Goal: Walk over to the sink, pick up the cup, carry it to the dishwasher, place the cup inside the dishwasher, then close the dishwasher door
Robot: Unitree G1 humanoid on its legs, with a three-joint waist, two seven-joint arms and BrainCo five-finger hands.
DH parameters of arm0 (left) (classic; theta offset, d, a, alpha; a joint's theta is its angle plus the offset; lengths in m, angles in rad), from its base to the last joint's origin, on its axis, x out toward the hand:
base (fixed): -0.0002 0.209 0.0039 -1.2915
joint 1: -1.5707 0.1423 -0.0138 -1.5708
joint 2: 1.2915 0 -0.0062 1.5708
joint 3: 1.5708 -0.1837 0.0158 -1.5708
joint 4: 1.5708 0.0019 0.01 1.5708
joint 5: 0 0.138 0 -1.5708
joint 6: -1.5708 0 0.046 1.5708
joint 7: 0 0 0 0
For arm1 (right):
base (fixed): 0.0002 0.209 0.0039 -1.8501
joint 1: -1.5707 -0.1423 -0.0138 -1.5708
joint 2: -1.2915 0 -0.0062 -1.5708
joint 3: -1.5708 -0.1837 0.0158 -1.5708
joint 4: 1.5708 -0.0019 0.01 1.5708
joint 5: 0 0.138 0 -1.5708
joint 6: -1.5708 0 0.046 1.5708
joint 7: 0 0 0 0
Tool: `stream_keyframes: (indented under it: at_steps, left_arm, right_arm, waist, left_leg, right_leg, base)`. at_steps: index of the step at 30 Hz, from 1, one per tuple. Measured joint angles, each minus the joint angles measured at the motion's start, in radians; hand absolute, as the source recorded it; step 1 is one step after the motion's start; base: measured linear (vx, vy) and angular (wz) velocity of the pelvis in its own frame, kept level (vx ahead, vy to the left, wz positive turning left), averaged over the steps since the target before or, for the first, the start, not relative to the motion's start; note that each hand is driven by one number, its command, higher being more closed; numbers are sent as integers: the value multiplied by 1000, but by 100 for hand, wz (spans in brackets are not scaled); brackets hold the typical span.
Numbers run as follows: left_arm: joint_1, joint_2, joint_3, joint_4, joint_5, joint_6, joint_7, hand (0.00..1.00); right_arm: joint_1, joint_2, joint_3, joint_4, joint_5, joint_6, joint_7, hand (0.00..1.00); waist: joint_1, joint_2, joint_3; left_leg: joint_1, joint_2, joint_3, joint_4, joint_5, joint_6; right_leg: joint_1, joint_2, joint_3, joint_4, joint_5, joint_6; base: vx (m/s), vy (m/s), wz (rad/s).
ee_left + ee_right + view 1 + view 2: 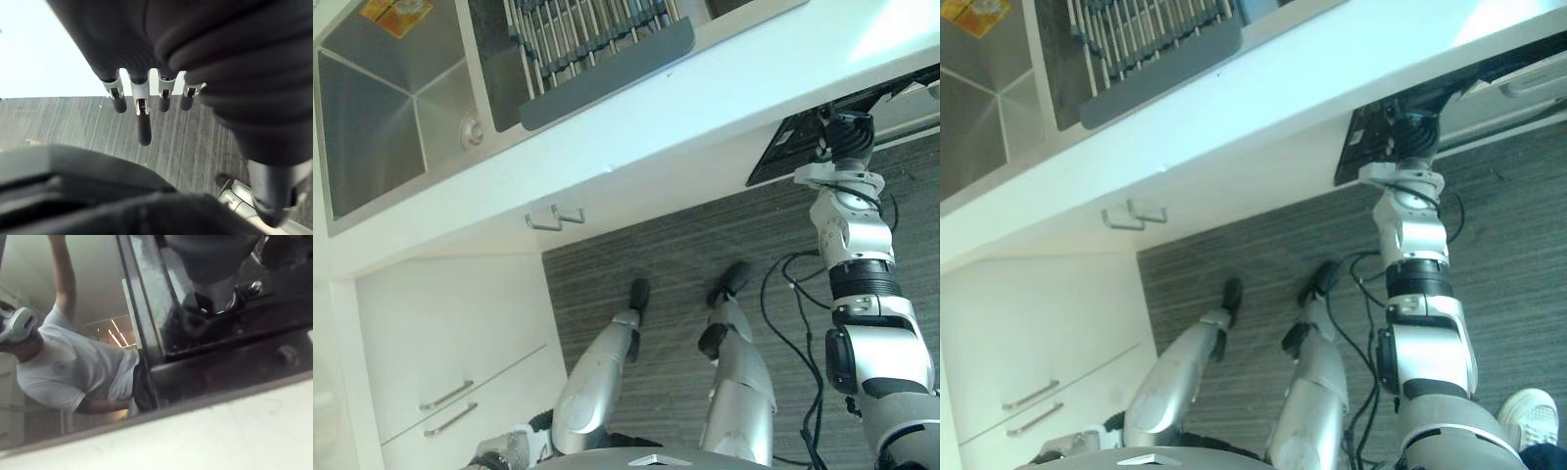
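nearest the robot, the left hand [143, 122] hangs low over the grey striped floor [685, 245], its fingers straight and relaxed, holding nothing. a person's white shoe [1531, 416] stands on the floor at the near right. on the left is a white cabinet with two drawers [445, 395]. farther off on the right, the right arm reaches up to the dishwasher door [783, 147], a dark glossy panel that leans out from under the bench's edge. the right hand [847, 132] is against the door's upper part. whether it is open or closed i cannot tell, as its dark cover hides the rest. beyond lies the white bench [705, 98], with a dish rack [587, 39] at the far middle and the steel sink [372, 127] at the far left. where the cup is i cannot tell. since the left hand carries nothing and the right is at the door, i judge that it is already inside the dishwasher. that would leave the walk, the pick-up, the carry and the placing done. what remains is to push the door fully shut.
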Motion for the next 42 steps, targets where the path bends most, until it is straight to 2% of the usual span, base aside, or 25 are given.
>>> stream_keyframes:
  at_steps: [1,2,4,6,7,8,11,13,17,19,20,21,24,26,27,28,29,31,32,37,38,42]
  left_arm:
    - [-1,-9,-1,0,0,-1,0,0]
    - [-2,-2,-1,0,0,-2,-1,0]
    - [-1,0,-2,3,-1,-1,-2,0]
    - [-1,-2,-2,0,-3,-2,-4,0]
    - [-3,-7,-1,1,-8,-3,-5,0]
    - [-6,-4,-2,0,-8,-4,-6,0]
    - [-5,-5,-3,5,-19,-20,-18,0]
    - [-5,-6,-3,11,-20,-34,-24,0]
    - [4,-6,8,20,-37,-49,-22,0]
    - [41,-6,33,8,-82,-103,-14,0]
    - [56,-6,51,-4,-92,-116,-9,0]
    - [84,-4,77,-31,-101,-137,2,0]
    - [126,8,134,-77,-137,-152,1,0]
    - [145,12,155,-102,-148,-147,3,0]
    - [166,8,175,-121,-149,-140,4,0]
    - [192,8,205,-132,-154,-134,4,0]
    - [199,11,208,-131,-154,-130,2,0]
    - [220,14,219,-138,-157,-118,-16,0]
    - [231,8,243,-138,-157,-106,-22,0]
    - [278,11,260,-131,-162,-36,-26,0]
    - [294,5,275,-126,-169,-21,-26,0]
    - [317,-6,282,-125,-181,-7,-26,0]
  right_arm:
    - [-11,-8,10,-2,-8,1,-2,100]
    - [-10,-17,11,-3,-10,2,-8,100]
    - [-24,-19,20,-4,-11,2,-15,100]
    - [-50,-21,42,-4,-11,6,-24,100]
    - [-68,-23,55,-7,-11,12,-26,100]
    - [-65,-31,54,-5,-11,15,-31,0]
    - [-66,-42,73,-5,-35,16,-20,0]
    - [-60,-38,79,5,-40,11,-16,0]
    - [40,4,81,6,-30,-22,26,0]
    - [169,103,82,8,-29,-41,55,0]
    - [206,136,84,10,-29,-47,65,0]
    - [293,200,88,15,-32,-50,83,0]
    - [544,342,112,68,-68,-53,116,0]
    - [650,381,117,124,-89,-56,123,0]
    - [725,403,91,141,-89,-75,134,0]
    - [764,410,79,166,-90,-104,149,0]
    - [775,409,66,187,-96,-116,154,0]
    - [815,421,14,276,-118,-146,161,0]
    - [834,438,-10,301,-118,-153,160,0]
    - [879,482,-65,358,-120,-128,160,0]
    - [890,500,-84,364,-119,-110,159,0]
    - [895,515,-114,398,-118,-69,161,0]
  waist:
    - [8,4,0]
    - [4,1,0]
    - [11,0,0]
    - [24,1,0]
    - [40,4,-1]
    - [34,2,-1]
    - [41,3,-2]
    - [38,3,-2]
    - [10,0,0]
    - [-29,-19,14]
    - [-39,-28,20]
    - [-57,-47,34]
    - [-103,-101,70]
    - [-118,-118,81]
    - [-127,-133,82]
    - [-149,-155,80]
    - [-158,-161,77]
    - [-161,-179,55]
    - [-160,-188,21]
    - [-159,-198,-78]
    - [-162,-199,-108]
    - [-160,-201,-157]
  left_leg:
    - [-10,15,2,1,3,-6]
    - [-19,15,-8,12,1,-26]
    - [-34,22,-21,19,9,-35]
    - [-43,44,-26,9,18,-19]
    - [-48,64,-20,-10,25,-37]
    - [-43,58,-23,0,33,-63]
    - [-46,70,-26,-3,52,-40]
    - [-38,78,-22,0,52,-41]
    - [9,79,-17,-11,53,-44]
    - [67,80,12,-43,54,-45]
    - [82,79,18,-53,55,-45]
    - [114,78,33,-72,54,-45]
    - [203,76,55,-127,56,-43]
    - [253,76,56,-145,56,-42]
    - [290,77,59,-160,56,-42]
    - [330,78,62,-173,54,-43]
    - [346,79,61,-175,51,-43]
    - [392,80,60,-174,36,-41]
    - [404,80,60,-174,32,-35]
    - [485,81,60,-182,3,-23]
    - [509,82,61,-201,1,-21]
    - [542,80,85,-224,5,-14]
  right_leg:
    - [-31,-4,21,83,-6,-30]
    - [-53,-13,86,169,-67,-59]
    - [-62,2,63,159,-79,-53]
    - [-61,21,46,130,-88,-32]
    - [-86,10,49,225,-109,-44]
    - [-91,3,107,281,-164,-56]
    - [-84,12,77,266,-162,-54]
    - [-69,13,59,257,-161,-52]
    - [-15,14,55,238,-157,-47]
    - [31,12,61,217,-152,-39]
    - [44,11,63,214,-152,-39]
    - [66,10,68,206,-152,-36]
    - [130,10,76,188,-155,-26]
    - [176,11,75,183,-159,-19]
    - [211,12,74,178,-165,-11]
    - [248,12,69,171,-167,-9]
    - [268,12,66,168,-169,-5]
    - [323,13,59,157,-174,10]
    - [339,14,57,148,-174,16]
    - [462,29,34,58,-154,50]
    - [502,31,22,15,-141,59]
    - [595,33,-27,-83,-100,85]
  base:
    - [-20,-91,3]
    - [8,-65,17]
    - [7,-126,15]
    - [-55,-157,-20]
    - [-58,-151,-7]
    - [-14,-139,0]
    - [-24,-127,8]
    - [-50,-59,-7]
    - [-17,-8,-1]
    - [18,33,-7]
    - [49,45,-14]
    - [63,48,-14]
    - [84,44,-15]
    - [101,39,-11]
    - [89,43,-14]
    - [91,44,-10]
    - [84,40,0]
    - [100,45,6]
    - [120,56,2]
    - [121,69,5]
    - [117,72,20]
    - [96,56,34]
